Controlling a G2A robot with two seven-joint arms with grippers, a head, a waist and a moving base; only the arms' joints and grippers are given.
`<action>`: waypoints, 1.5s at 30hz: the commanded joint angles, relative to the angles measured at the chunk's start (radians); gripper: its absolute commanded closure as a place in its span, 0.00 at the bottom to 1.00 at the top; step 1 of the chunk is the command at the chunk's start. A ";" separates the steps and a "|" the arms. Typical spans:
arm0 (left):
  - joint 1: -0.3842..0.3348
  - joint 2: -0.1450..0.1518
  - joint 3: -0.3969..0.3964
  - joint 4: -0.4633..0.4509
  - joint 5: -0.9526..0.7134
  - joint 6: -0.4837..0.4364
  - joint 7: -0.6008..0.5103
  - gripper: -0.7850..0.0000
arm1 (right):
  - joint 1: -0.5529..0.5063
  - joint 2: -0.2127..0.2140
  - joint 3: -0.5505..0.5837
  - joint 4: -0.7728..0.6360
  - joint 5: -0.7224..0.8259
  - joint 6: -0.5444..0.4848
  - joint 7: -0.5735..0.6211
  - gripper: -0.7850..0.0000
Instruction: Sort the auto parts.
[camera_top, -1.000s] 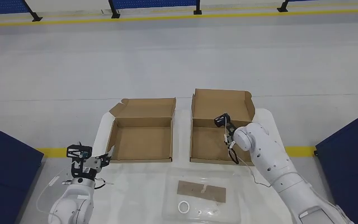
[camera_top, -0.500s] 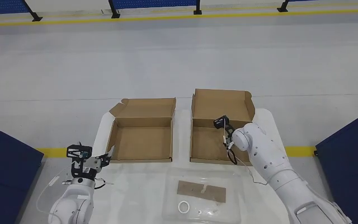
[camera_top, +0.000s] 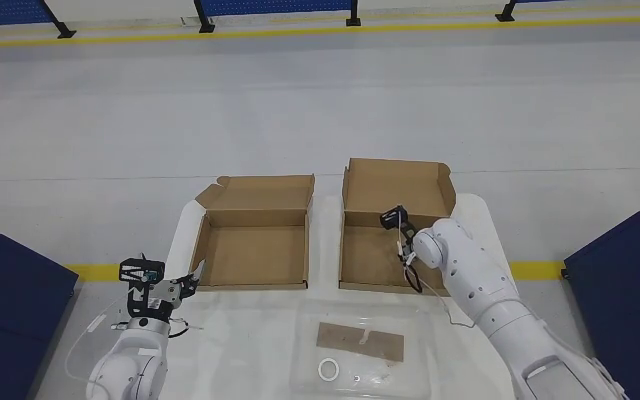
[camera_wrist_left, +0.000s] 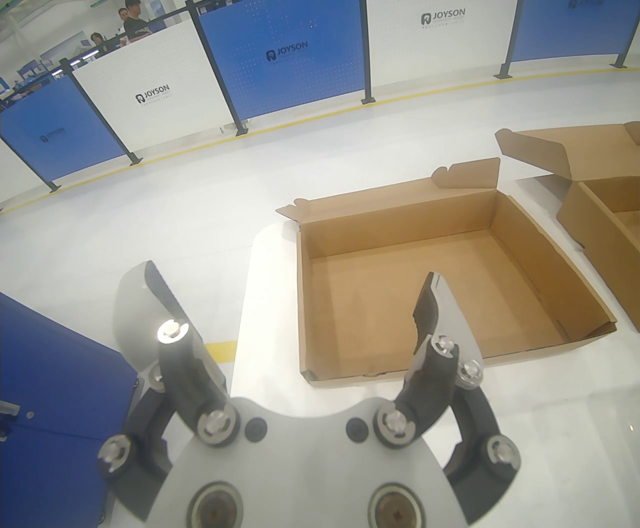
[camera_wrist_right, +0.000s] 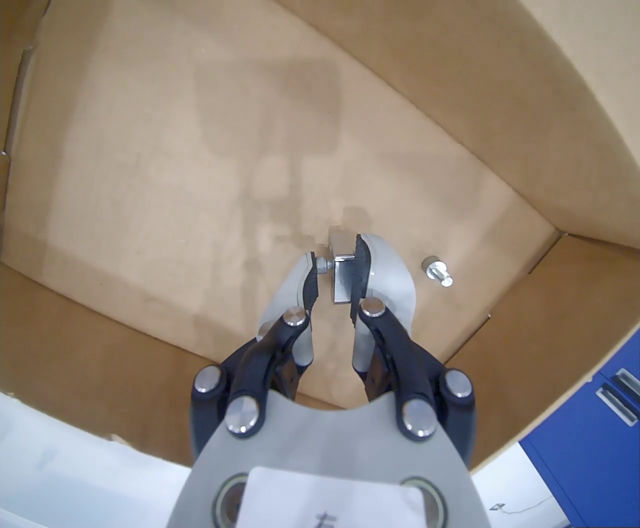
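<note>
Factory hall: pale glossy floor (camera_top: 300, 100), yellow floor line (camera_top: 300, 31), blue and white partition panels (camera_wrist_left: 280, 55) at the far side.

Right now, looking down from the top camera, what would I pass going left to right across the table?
left gripper → left cardboard box → right cardboard box. The right gripper, opening to let go of a metal part, hangs over that right box, so it has no separate place.

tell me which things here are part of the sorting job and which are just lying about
Job: right pincer, opening around a metal part inside the right box; loose bolt on that box's floor; left box; clear tray with white ring; left pincer, open.
Lying about: cardboard strip in the tray; blue partitions.
</note>
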 joint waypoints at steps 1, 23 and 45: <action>0.000 0.000 0.000 0.000 0.000 0.000 0.000 0.00 | -0.004 0.001 0.006 -0.012 -0.001 0.001 -0.002 0.45; 0.000 0.000 0.000 0.000 0.000 0.000 0.000 0.00 | -0.096 0.037 0.105 -0.267 -0.030 -0.024 0.032 0.00; 0.000 0.000 0.000 0.000 0.000 0.000 0.000 0.00 | -0.198 0.082 0.241 -0.564 0.119 -0.265 0.182 0.00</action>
